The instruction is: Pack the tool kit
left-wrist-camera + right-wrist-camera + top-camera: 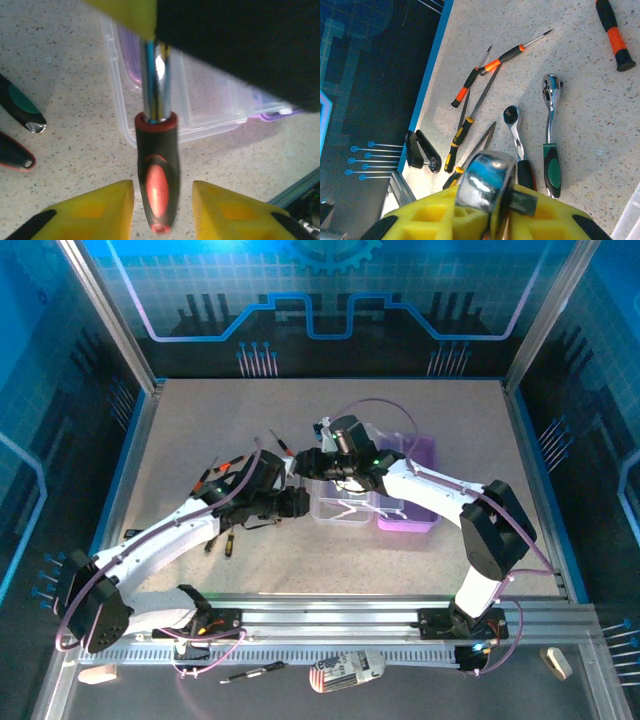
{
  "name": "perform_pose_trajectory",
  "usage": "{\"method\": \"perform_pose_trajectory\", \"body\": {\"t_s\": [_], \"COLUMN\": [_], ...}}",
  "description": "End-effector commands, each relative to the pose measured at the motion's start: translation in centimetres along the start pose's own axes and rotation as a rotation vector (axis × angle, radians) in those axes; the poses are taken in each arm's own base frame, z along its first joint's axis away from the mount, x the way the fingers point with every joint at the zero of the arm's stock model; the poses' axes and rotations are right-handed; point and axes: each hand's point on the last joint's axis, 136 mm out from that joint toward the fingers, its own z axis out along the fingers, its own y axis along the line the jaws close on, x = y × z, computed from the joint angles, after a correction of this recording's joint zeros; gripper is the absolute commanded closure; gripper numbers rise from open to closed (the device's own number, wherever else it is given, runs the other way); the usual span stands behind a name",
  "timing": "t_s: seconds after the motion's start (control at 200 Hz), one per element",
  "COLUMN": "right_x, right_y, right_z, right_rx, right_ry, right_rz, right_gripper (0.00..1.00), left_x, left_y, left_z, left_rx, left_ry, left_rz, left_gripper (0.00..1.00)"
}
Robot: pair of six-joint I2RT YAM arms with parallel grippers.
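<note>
The ratchet (159, 165), red and black at the handle and chrome along the shaft, hangs between the two claws above the middle of the desk (200, 420). The right claw (490, 200) is clamped on its chrome head. The left claw (163, 195) stands open around the handle, with a gap on each side and no contact.

The tool kit (408, 518) lies open just to the right of this meeting point, its clear lid (210, 107) on the near-left and its purple base on the right. Seen from the left wrist, the ratchet's long axis points from the left claw straight toward the kit, handle end away from it. The right arm is the nearer one, as its forearm already crosses above the box, so lowering the ratchet in looks like its job.

Loose screwdrivers (492, 62) lie on the left of the desk. No brand or writing can be read on the tools or the box.
</note>
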Motion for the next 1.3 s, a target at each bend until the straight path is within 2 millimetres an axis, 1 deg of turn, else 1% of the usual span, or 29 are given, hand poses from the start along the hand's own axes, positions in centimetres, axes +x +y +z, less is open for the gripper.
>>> {"method": "perform_pose_trajectory", "body": {"t_s": [0.0, 0.035, 0.065, 0.125, 0.19, 0.215, 0.285, 0.36, 0.425, 0.54, 0.645, 0.73, 0.795, 0.845, 0.96, 1.036, 1.101, 1.296], "right_x": [-1.1, -1.3, -1.6, -2.1, -2.5, -2.7, -3.1, -3.7, -4.0, -4.6, -5.3, -6.0, -6.6, -7.0, -7.4, -7.3, -6.9, -5.7], "right_y": [1.7, 1.7, 1.7, 1.7, 1.6, 1.5, 1.0, 0.6, 0.2, -0.9, -1.9, -3.2, -4.5, -5.9, -9.9, -12.7, -14.8, -19.4], "right_z": [-0.5, -0.7, -1.0, -1.4, -2.0, -2.3, -3.1, -4.2, -5.2, -7.3, -9.7, -12.0, -13.8, -15.3, -18.7, -20.6, -21.5, -22.0], "right_rx": [-0.029, -0.021, -0.013, 0.000, 0.006, 0.012, 0.026, 0.036, 0.049, 0.088, 0.128, 0.174, 0.217, 0.268, 0.422, 0.515, 0.597, 0.777], "right_ry": [-0.026, -0.032, -0.041, -0.051, -0.053, -0.055, -0.064, -0.076, -0.082, -0.092, -0.109, -0.134, -0.161, -0.183, -0.236, -0.260, -0.252, -0.180], "right_rz": [-0.050, -0.059, -0.068, -0.085, -0.101, -0.107, -0.113, -0.124, -0.136, -0.148, -0.160, -0.157, -0.150, -0.146, -0.116, -0.083, -0.060, -0.025], "right_gripper": [0.91, 0.92, 0.92, 0.92, 0.92, 0.92, 0.91, 0.92, 0.91, 0.91, 0.92, 0.92, 0.92, 0.92, 0.92, 0.92, 0.92, 0.93], "left_x": [-1.5, -1.5, -1.6, -1.8, -2.0, -2.1, -2.2, -2.2, -1.9, -0.7, 0.4, 1.1, 1.3, 1.3, 1.0, 0.8, 0.6, 0.0], "left_y": [-1.3, -1.1, -0.8, -0.3, 0.6, 1.0, 2.0, 3.6, 5.5, 8.4, 9.9, 11.1, 11.5, 11.8, 11.9, 11.7, 11.5, 11.0], "left_z": [-1.6, -1.9, -2.3, -3.1, -4.1, -4.6, -5.8, -6.6, -7.1, -7.0, -6.5, -6.2, -6.1, -6.2, -6.5, -6.5, -6.4, -6.5], "left_rx": [0.045, 0.038, 0.031, 0.014, -0.018, -0.031, -0.057, -0.093, -0.137, -0.174, -0.163, -0.169, -0.175, -0.183, -0.187, -0.177, -0.172, -0.176], "left_ry": [-0.089, -0.104, -0.119, -0.160, -0.214, -0.238, -0.308, -0.382, -0.450, -0.532, -0.577, -0.600, -0.613, -0.624, -0.642, -0.648, -0.647, -0.637], "left_rz": [0.051, 0.051, 0.049, 0.045, 0.027, 0.018, -0.011, -0.055, -0.135, -0.260, -0.328, -0.379, -0.393, -0.398, -0.398, -0.397, -0.390, -0.366], "left_gripper": [0.51, 0.43, 0.33, 0.23, 0.06, 0.01, 0.01, 0.01, 0.01, 0.01, 0.01, 0.01, 0.01, 0.01, 0.01, 0.01, 0.01, 0.01]}}
